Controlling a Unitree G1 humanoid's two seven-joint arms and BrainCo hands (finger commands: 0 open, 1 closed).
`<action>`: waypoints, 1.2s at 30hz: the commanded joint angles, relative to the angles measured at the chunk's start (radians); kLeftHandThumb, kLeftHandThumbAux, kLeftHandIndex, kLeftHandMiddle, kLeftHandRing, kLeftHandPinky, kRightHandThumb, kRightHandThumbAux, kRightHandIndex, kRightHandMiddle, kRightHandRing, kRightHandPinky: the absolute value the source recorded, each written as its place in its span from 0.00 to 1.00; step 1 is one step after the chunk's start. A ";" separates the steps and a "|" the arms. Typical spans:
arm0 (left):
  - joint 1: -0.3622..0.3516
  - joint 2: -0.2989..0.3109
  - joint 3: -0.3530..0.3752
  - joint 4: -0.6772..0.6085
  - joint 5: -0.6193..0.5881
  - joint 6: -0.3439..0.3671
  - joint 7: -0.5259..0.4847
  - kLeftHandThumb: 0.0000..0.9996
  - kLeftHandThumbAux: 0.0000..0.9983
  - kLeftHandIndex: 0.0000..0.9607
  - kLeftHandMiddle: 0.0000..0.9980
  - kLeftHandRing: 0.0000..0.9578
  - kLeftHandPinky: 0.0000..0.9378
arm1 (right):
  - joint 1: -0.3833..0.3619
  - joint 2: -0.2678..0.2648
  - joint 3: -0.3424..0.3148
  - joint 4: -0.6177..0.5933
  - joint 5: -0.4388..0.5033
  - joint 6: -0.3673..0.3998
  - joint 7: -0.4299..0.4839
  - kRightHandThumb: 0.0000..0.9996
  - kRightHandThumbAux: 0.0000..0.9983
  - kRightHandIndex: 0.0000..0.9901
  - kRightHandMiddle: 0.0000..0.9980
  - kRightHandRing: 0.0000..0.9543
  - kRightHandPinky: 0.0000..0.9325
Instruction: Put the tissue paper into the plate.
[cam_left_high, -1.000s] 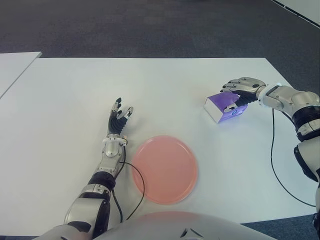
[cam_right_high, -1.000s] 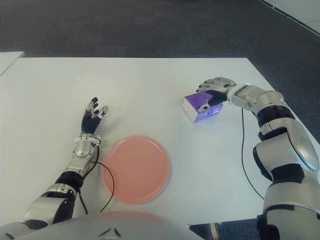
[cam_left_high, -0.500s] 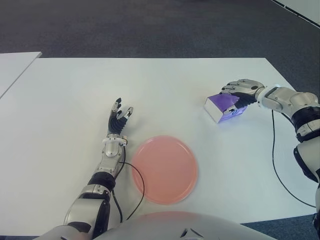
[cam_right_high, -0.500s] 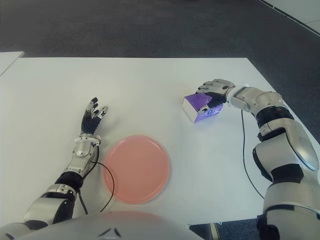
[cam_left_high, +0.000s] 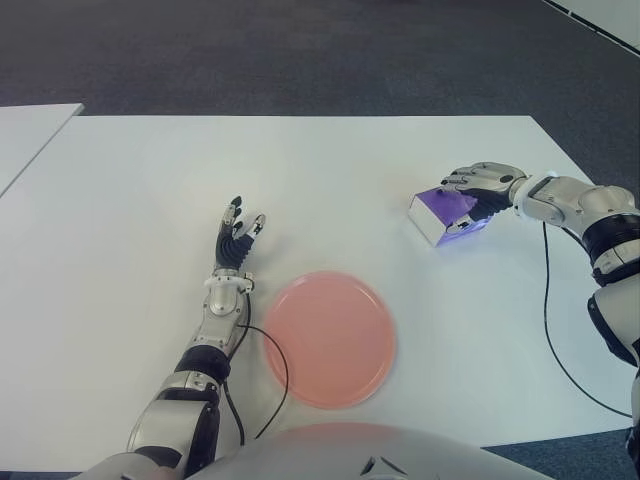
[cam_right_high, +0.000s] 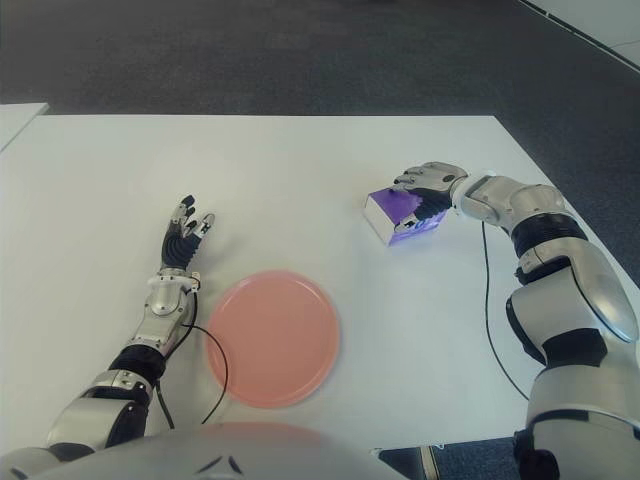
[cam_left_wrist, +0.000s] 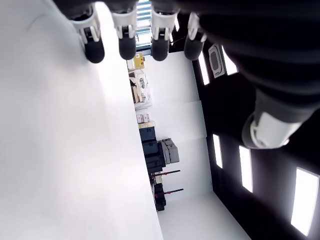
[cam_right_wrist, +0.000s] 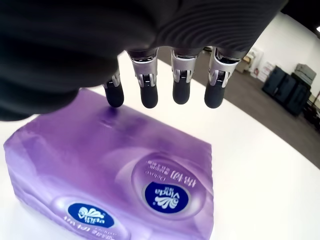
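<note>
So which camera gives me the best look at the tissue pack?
The right wrist view: the purple tissue pack fills it, printed logos readable, right hand fingertips over it. Both eye views show it small, partly covered by that hand. The left wrist view misses it.

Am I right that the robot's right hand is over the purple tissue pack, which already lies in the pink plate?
Not quite: the right hand is over the purple tissue pack, but the left eye view shows the pack on the bare white table, well apart from the pink plate, which holds nothing.

"vinda" logos on tissue pack (cam_right_wrist: 115, 175)
</note>
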 joint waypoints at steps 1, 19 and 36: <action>0.055 -0.009 -0.003 0.035 -0.002 0.049 -0.010 0.07 0.53 0.00 0.00 0.00 0.00 | 0.024 0.001 0.030 0.009 -0.022 -0.003 0.012 0.58 0.16 0.00 0.00 0.00 0.00; 0.057 -0.017 -0.006 0.022 0.008 0.058 0.008 0.06 0.51 0.00 0.00 0.00 0.00 | 0.191 0.137 0.152 0.144 -0.080 0.142 -0.183 0.55 0.14 0.00 0.00 0.00 0.00; 0.067 -0.012 -0.001 0.004 0.011 0.067 0.016 0.06 0.53 0.00 0.00 0.00 0.00 | 0.254 0.194 0.243 0.232 -0.072 0.191 -0.471 0.54 0.16 0.00 0.00 0.00 0.00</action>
